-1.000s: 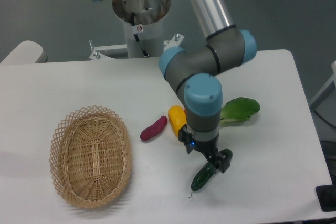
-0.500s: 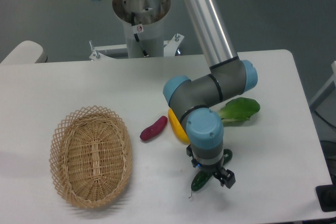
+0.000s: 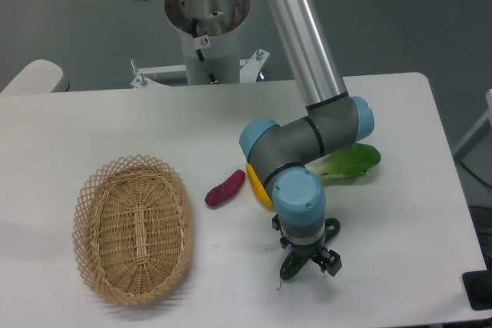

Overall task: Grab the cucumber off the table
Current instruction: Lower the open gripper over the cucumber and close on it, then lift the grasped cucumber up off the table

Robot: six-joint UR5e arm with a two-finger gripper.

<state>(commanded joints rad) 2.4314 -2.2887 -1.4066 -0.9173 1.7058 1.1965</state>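
Observation:
The dark green bumpy cucumber (image 3: 293,267) lies slanted on the white table (image 3: 400,213) near the front edge, its thin stem tip pointing down-left. My gripper (image 3: 307,254) is down over its middle and hides that part. The fingers (image 3: 331,264) stand apart, one on each side of the cucumber, so the gripper is open. The cucumber's far end (image 3: 332,228) shows past the wrist. The cucumber rests on the table.
A yellow pepper (image 3: 260,187) lies just behind the wrist, partly hidden. A short purple vegetable (image 3: 224,187) is to its left. A flat light-green leafy vegetable (image 3: 350,160) lies to the right. A wicker basket (image 3: 133,227) stands at the left.
The arm has come down and slightly right over the cucumber, and the wrist has turned. In the last half second it sank only a little. The cucumber has not moved.

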